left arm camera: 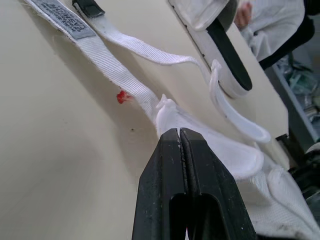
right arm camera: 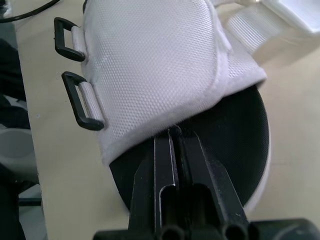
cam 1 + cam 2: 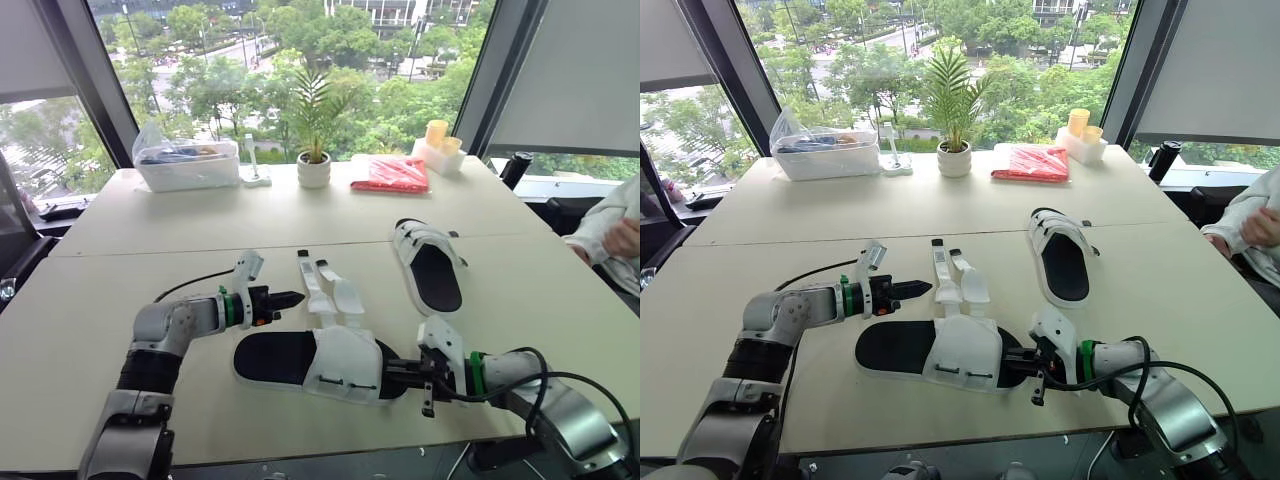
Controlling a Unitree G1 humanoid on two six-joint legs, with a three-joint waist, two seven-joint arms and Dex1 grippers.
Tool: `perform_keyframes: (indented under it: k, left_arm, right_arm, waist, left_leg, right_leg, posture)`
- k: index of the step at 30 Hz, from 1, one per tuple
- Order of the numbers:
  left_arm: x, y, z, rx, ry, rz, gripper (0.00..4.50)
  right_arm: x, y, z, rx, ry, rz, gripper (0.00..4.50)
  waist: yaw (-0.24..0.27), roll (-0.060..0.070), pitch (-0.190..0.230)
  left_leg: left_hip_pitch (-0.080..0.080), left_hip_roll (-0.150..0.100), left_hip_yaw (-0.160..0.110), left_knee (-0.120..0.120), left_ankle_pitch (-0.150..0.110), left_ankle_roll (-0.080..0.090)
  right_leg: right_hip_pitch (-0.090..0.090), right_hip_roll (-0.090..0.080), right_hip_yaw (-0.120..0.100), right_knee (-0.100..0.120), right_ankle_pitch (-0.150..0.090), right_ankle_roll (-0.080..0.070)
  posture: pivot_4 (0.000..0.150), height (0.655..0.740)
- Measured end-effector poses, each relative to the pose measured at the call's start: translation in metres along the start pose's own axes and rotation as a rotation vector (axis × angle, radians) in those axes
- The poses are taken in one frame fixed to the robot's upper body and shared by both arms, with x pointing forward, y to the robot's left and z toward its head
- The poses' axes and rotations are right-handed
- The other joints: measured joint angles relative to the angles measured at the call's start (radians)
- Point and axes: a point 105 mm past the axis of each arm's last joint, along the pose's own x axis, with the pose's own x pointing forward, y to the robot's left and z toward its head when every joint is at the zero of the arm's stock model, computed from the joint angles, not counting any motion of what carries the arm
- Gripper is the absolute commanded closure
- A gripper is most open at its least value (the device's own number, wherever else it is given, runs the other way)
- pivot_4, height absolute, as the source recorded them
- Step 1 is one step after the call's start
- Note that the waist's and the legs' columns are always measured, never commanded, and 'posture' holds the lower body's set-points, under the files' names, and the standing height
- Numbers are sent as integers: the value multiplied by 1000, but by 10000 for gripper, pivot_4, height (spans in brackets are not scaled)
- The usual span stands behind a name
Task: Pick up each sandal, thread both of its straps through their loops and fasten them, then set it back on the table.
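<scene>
- While both sandals rest on the desk [image 3: 300, 225], the near sandal [image 3: 275, 358] is the one between the arms. Its long axis runs crosswise in front of the robot, with the bare black footbed toward the left arm and the end covered by the white upper toward the right arm.
- Well apart from it, the far sandal [image 3: 435, 270] lies ahead and to the right. It points away from the robot, and neither arm is near it.
- At the covered end of the near sandal, the right gripper [image 3: 388, 373] lies low along the sandal's axis. Its fingers are pressed together, with the tips on the footbed against the hem of the upper. I cannot tell whether any fabric is caught between them.
- On the far side of the sandal, the left gripper [image 3: 285, 298] has its fingers pressed together and holds nothing. Its tips point rightward, just beside where the straps leave the upper.
- Both straps [image 3: 312, 282] lie loose and flat on the desk, running away from the robot off the far edge of the upper.
- On the opposite, near edge of the upper sit the two black loops [image 2: 73, 102].
- To my eye, the next move depends on this layout. The straps must come back over the upper toward the robot, the left arm is the nearer one to take them, and the right arm is placed to steady the sandal.
</scene>
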Motion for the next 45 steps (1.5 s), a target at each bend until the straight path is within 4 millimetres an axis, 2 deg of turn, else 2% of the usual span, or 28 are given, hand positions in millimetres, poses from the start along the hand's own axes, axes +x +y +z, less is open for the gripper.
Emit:
perform_keyframes:
  k: [1, 4, 6, 10, 11, 12, 15, 20, 22, 26, 31, 37, 43, 45]
  left_arm:
    - [2, 0, -1, -20, 7, -6, 45000]
    - [10, 2, -3, -99, 19, -19, 36262]
    - [14, 5, -5, -135, 29, -15, 27270]
    - [17, 9, -4, -172, 31, -15, 6016]
    - [18, 8, -1, -171, 26, -20, 2571]
    - [17, 7, 3, -172, 19, -27, 985]
    - [14, 8, 8, -187, 11, -22, 985]
    - [-6, 15, 15, -235, -14, 2, 985]
    - [-7, 16, 16, -248, -26, 1, 985]
    - [10, 16, 7, -321, -35, -24, 985]
    - [39, 12, 13, -396, -89, -44, 985]
    - [53, 20, 21, -426, -172, -14, 985]
    - [59, 28, 31, -447, -269, 11, 985]
    - [60, 30, 33, -451, -297, 24, 6164]
  right_arm:
    - [1, 0, 0, -6, 0, 6, 43757]
    - [3, -1, 0, -31, 5, 23, 45000]
    - [4, -1, 1, -49, 10, 34, 45000]
    - [5, -2, 1, -61, 15, 46, 45000]
    - [5, -2, 1, -65, 16, 47, 45000]
    - [5, -2, 1, -66, 17, 47, 45000]
    - [5, -2, 1, -66, 16, 48, 45000]
    - [5, -2, 1, -65, 17, 48, 45000]
    - [5, -2, 0, -62, 19, 47, 45000]
    - [5, -2, 0, -61, 20, 46, 45000]
    - [5, -2, 0, -65, 25, 45, 45000]
    - [6, -2, -1, -67, 30, 38, 45000]
    - [6, -2, -2, -68, 32, 34, 45000]
    - [7, -2, -1, -69, 32, 34, 45000]
  waist:
    - [0, 0, 0]
    - [-3, 0, 0]
    - [-3, 0, 0]
    - [-2, 0, 0]
    - [-2, -1, 0]
    - [-2, -1, 0]
    - [-4, -1, 0]
    - [-2, -1, 0]
    - [-1, -1, -1]
    - [2, -2, -1]
    - [3, -3, -2]
    - [4, -4, -3]
    - [2, -5, -5]
    - [1, -5, -5]
  left_leg:
    - [0, 0, 0, 0, 0, 0]
    - [1, 0, 0, 0, 0, 0]
    - [2, 0, 0, -1, 0, 0]
    - [2, 0, 0, -1, 0, -1]
    - [3, 0, 0, -1, 0, -1]
    - [3, 0, 0, -1, 0, -1]
    - [3, 0, 0, -1, 0, -1]
    - [3, 0, 0, -1, 0, -1]
    - [4, 0, 0, -1, 0, -1]
    - [4, 0, 0, -1, 0, -1]
    - [4, 0, 0, -1, 0, -1]
    - [6, 0, 0, 0, 0, -1]
    - [7, 0, -1, 0, 0, -1]
    - [7, 0, -1, -1, 0, -1]
  right_leg:
    - [0, 0, 0, 0, 0, 0]
    - [1, 0, 0, 0, 0, 0]
    - [1, 0, 0, 0, 0, 0]
    - [2, 0, 0, 0, 0, 0]
    - [2, 0, 0, 0, 0, 0]
    - [2, 0, 0, 0, 0, 0]
    - [2, 0, 0, 0, 0, 0]
    - [2, 0, 0, 0, 0, 0]
    - [3, 0, 0, 0, 0, 0]
    - [3, 0, 0, 0, 0, 0]
    - [4, 0, 0, 0, 0, 0]
    - [7, 0, -1, 0, 0, 0]
    - [8, 0, -1, 0, 0, 1]
    - [8, 0, -1, 0, 0, 1]
  posture:
    - [1500, 7400]
    - [1500, 7400]
    - [1500, 7400]
    - [1500, 7400]
    - [1500, 7400]
    - [1500, 7400]
    - [1500, 7400]
    - [1500, 7400]
    - [1500, 7400]
    - [1500, 7400]
    - [1500, 7400]
    - [1500, 7400]
    - [1500, 7400]
    - [1500, 7400]
